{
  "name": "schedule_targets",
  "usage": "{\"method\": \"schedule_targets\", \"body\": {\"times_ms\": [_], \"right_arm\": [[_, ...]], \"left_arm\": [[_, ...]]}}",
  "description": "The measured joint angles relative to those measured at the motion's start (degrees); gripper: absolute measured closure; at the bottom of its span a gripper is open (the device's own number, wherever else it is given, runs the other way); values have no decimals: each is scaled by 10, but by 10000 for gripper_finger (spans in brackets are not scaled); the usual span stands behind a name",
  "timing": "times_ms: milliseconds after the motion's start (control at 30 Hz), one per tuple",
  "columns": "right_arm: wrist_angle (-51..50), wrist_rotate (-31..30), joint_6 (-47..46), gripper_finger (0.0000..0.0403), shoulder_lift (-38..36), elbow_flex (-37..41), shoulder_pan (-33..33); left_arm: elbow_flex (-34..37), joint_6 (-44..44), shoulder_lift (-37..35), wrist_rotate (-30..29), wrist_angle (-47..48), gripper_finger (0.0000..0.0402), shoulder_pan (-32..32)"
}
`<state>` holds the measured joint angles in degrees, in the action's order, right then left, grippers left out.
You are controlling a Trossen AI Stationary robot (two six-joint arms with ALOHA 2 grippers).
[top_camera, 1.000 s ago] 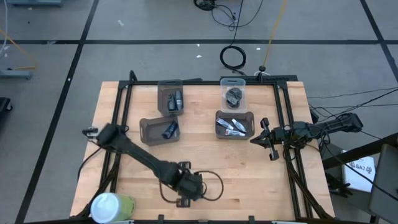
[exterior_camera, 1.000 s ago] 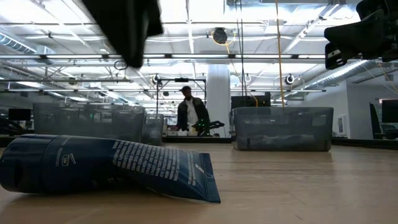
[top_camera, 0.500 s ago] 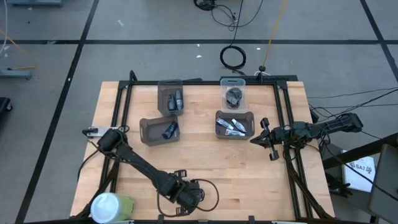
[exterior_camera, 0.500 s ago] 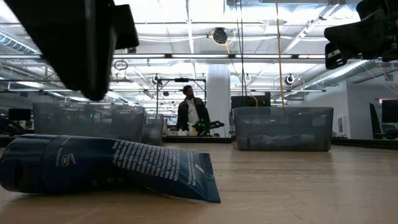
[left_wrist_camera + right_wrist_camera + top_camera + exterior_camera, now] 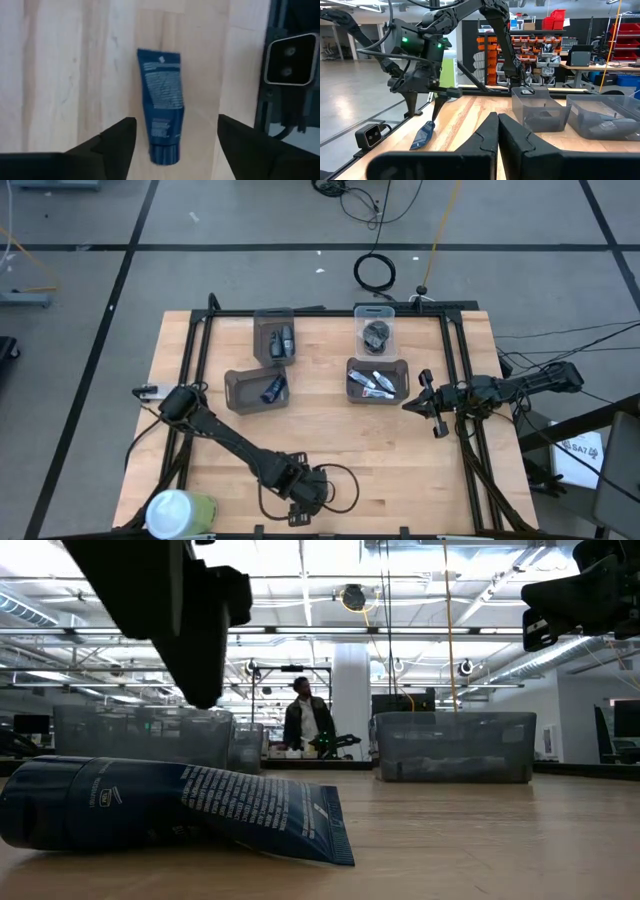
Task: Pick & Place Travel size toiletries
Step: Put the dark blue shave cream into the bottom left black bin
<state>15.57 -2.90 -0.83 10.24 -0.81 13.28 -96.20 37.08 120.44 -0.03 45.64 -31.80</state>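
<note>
A dark blue tube [image 5: 160, 100], one of the travel size toiletries, lies flat on the wood near the table's near edge [image 5: 170, 810]. My left gripper [image 5: 176, 120] hangs above it, open and pointing down. One finger stands off each long side of the tube, and neither touches it. The low view shows this gripper [image 5: 185, 630] clear above the tube. More toiletries lie in the bins at the far side. My right gripper [image 5: 408, 404] waits shut above the table's right side, holding nothing.
Three grey bins [image 5: 272, 338] [image 5: 258, 388] [image 5: 377, 380] and a clear bin [image 5: 375, 330] stand at the far middle. A white-and-green cylinder [image 5: 178, 512] sits at the near left corner. The low camera [image 5: 290, 60] is mounted just beside the tube. A person [image 5: 305, 720] stands far behind the table.
My left gripper has moved toward the table's near edge and come lower, then shifted a little toward the right, ending over the tube. The tube has lain still.
</note>
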Motion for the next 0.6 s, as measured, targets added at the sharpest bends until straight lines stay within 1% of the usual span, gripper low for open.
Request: {"method": "schedule_targets", "body": {"times_ms": [67, 167, 433, 600], "right_arm": [[0, 0, 0, 403, 0, 0, 0], [0, 0, 0, 403, 0, 0, 0], [0, 0, 0, 403, 0, 0, 0], [0, 0, 0, 403, 0, 0, 0]], "left_arm": [[0, -4, 3, -1, -7, 122, -1], [1, -4, 15, -2, -9, 122, -1], [2, -23, 63, 2, -13, 145, 5], [2, -24, 67, 2, -9, 159, 17]]}}
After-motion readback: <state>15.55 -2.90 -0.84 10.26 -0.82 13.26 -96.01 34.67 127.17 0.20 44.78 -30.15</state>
